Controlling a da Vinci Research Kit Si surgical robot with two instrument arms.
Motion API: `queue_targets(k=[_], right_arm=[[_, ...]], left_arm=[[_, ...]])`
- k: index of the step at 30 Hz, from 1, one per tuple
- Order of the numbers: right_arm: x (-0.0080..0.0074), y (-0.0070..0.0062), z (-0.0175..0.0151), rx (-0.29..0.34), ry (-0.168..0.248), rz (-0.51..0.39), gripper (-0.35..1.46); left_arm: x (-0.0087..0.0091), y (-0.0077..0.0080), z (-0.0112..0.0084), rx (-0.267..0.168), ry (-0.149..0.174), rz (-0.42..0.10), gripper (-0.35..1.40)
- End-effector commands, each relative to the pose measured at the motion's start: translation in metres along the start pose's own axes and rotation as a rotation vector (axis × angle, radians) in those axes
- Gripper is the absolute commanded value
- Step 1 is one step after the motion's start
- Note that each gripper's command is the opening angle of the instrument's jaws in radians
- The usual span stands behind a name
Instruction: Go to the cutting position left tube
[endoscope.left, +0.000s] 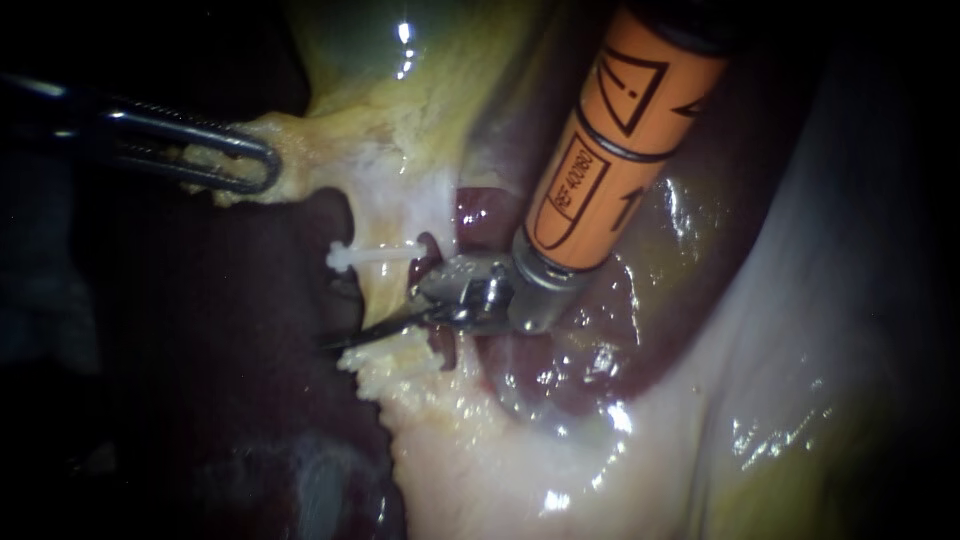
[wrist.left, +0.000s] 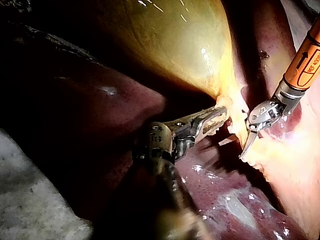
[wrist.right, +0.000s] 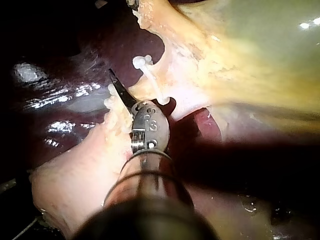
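My right instrument (endoscope.left: 380, 295), on an orange shaft from the upper right, ends in two thin blades that stand open. One blade reaches left across the pale tube (endoscope.left: 432, 300); the other passes behind it, mostly hidden. A second white clip (endoscope.left: 440, 352) sits just below the blades. Which tube this is I cannot say. In the right wrist view the long blade (wrist.right: 120, 87) points past the clip (wrist.right: 147, 75). My left instrument (endoscope.left: 250, 165) is shut on pale yellow gallbladder tissue (endoscope.left: 310, 140) and holds it taut to the left, as the left wrist view (wrist.left: 212, 117) also shows.
Dark red liver (endoscope.left: 240, 330) fills the lower left and lies behind the tube. The yellow-green gallbladder (endoscope.left: 400, 60) bulges above. Pale wet tissue (endoscope.left: 720, 400) spreads over the lower right. The orange shaft (endoscope.left: 610, 140) covers much of the tissue at upper right.
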Motion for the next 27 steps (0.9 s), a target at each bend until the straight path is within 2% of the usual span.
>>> queue_targets(k=[1,10,16,20,27], right_arm=[[0.0002,-0.0001,-0.0001,0.001,0.007,0.004,1.25],[0.0016,-0.0010,-0.0005,0.026,0.062,0.020,1.30],[0.0030,-0.0025,-0.0009,0.054,0.109,0.028,1.33],[0.0039,-0.0037,-0.0005,0.069,0.115,0.027,1.35],[0.0046,-0.0055,0.0005,0.098,0.119,0.033,1.35]], left_arm=[[0.0000,0.0000,0.0000,0.000,0.000,0.000,-0.35],[0.0000,0.0000,0.0000,0.000,0.000,0.000,-0.35],[0.0000,0.0000,0.0000,0.000,0.000,0.000,-0.35],[0.0000,-0.0001,0.0000,0.000,0.000,0.000,-0.35],[0.0000,-0.0001,0.0000,0.000,0.000,0.000,-0.35]])
